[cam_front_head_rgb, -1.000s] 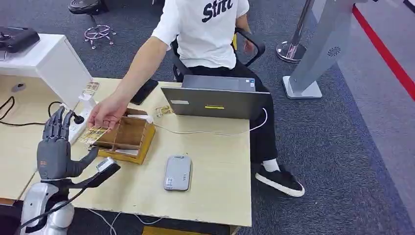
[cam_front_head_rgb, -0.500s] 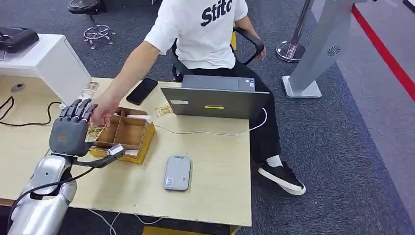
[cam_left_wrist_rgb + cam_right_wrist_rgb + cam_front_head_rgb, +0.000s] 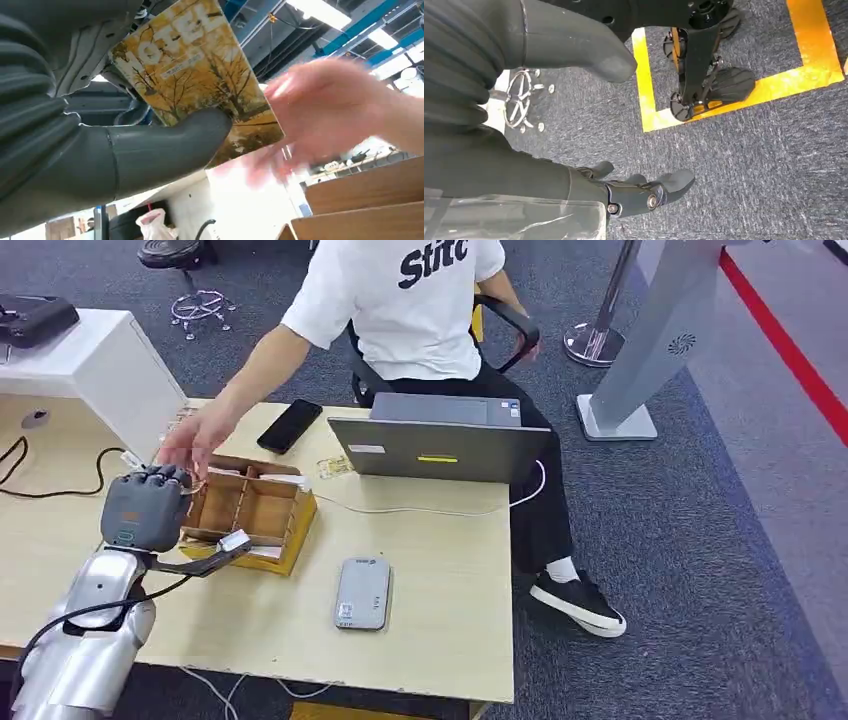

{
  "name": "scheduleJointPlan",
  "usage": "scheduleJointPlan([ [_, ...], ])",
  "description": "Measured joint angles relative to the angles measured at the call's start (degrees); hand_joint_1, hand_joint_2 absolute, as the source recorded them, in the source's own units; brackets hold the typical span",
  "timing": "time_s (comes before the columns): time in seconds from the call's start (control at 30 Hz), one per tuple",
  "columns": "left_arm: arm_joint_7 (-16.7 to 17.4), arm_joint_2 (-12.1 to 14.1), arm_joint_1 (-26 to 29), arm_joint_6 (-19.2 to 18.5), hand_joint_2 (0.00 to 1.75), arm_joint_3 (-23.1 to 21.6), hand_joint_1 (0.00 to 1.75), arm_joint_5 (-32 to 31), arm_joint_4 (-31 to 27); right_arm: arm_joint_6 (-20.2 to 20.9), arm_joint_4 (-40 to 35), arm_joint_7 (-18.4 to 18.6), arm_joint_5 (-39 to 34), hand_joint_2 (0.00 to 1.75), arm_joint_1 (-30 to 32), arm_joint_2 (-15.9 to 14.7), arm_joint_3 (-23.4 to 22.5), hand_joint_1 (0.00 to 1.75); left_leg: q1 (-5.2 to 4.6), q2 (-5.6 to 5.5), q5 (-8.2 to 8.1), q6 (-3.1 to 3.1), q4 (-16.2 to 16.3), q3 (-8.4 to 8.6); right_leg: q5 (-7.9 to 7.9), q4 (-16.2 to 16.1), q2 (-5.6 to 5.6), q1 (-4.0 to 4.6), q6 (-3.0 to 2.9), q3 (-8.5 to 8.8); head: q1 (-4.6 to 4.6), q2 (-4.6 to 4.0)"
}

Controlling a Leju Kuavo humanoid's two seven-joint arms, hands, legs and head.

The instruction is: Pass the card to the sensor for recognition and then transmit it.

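A: Start at the left robot hand (image 3: 145, 510). What do you see?

B: You see it raised over the bench (image 3: 430, 590), its fingers curled in, back of the hand toward the head camera. In the left wrist view the thumb (image 3: 165, 145) presses across the face of the card (image 3: 200, 90), so that robot hand grips the card.

A: What does the card look like?

B: Yellow, printed with autumn trees and large pale letters. From the head view you cannot make it out behind the fingers.

A: And the person?

B: Your view shows a person's hand (image 3: 190, 445) just beyond the robot hand, open and blurred, apart from the card. The person sits behind the bench in a white shirt.

A: What lies near the robot hand?

B: A wooden tray (image 3: 255, 520) with compartments, just to its right. Nearer the front edge you see the grey sensor (image 3: 363, 592), flat on the bench, well apart from the card. A laptop (image 3: 440, 448) stands behind it, a black phone (image 3: 290, 425) beside that.

A: The right robot hand?

B: You find the right robot hand (image 3: 634, 192) hanging over grey carpet, fingers loosely apart and bare, with yellow tape (image 3: 734, 95) on the floor below.
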Motion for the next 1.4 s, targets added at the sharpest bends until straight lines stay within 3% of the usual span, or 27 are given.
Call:
scheduleJointPlan([
  [0.2, 1.07, -1.60, 0.48, 3.20, 1.75, 0.00, 1.75, 0.72, 0.00, -0.33, 0.00, 0.29, 0.39, 1.75, -0.03, 0.13, 0.00, 0.00, -0.01, -0.01, 0.00, 0.00, 0.00, 0.00, 0.00, 0.00, -0.01, -0.01, 0.00, 0.01, 0.00, 0.00],
  [0.4, -1.27, -6.57, 1.51, 4.35, 1.75, -1.49, 1.75, 1.49, -0.41, -0.57, 0.00, 0.44, 1.00, 1.75, -0.06, 0.20, 0.00, 0.00, -0.05, -0.04, -0.01, 0.01, 0.03, 0.00, 0.00, -0.02, -0.03, -0.04, 0.00, 0.02, 0.00, 0.00],
  [0.63, -6.20, -12.45, 3.83, 3.88, 1.75, -10.55, 1.75, 4.00, -3.41, -0.77, 0.00, 0.46, 1.38, 1.75, -0.10, 0.22, 0.00, 0.00, -0.08, -0.05, -0.02, 0.02, 0.04, -0.01, 0.00, -0.04, -0.04, -0.07, 0.01, 0.02, -0.02, 0.00],
  [0.83, -7.45, -15.98, 4.63, 0.61, 1.75, -18.82, 1.75, 4.98, -3.43, -0.76, 0.00, 0.46, 2.27, 1.75, -0.18, 0.22, 0.00, 0.00, -0.07, -0.06, -0.02, 0.02, 0.04, -0.01, 0.00, -0.04, -0.07, -0.06, 0.01, 0.01, 0.00, 0.00],
  [1.03, -7.28, -18.01, 4.47, -1.31, 1.75, -23.34, 1.75, 5.20, 0.70, -0.74, 0.00, 0.46, 2.62, 1.75, -0.26, 0.24, 0.00, 0.00, -0.07, -0.05, -0.02, 0.02, 0.04, -0.01, 0.00, -0.03, -0.06, -0.06, 0.01, 0.01, -0.02, 0.00],
  [1.4, -6.05, -19.82, 2.77, -4.71, 1.75, -25.14, 1.75, 4.13, 10.73, -0.57, 0.00, 0.48, 3.32, 1.75, -0.31, 0.44, -0.02, 0.00, -0.07, -0.04, -0.02, 0.02, 0.03, -0.01, -0.01, -0.03, -0.04, -0.06, 0.02, 0.01, 0.00, 0.00],
])
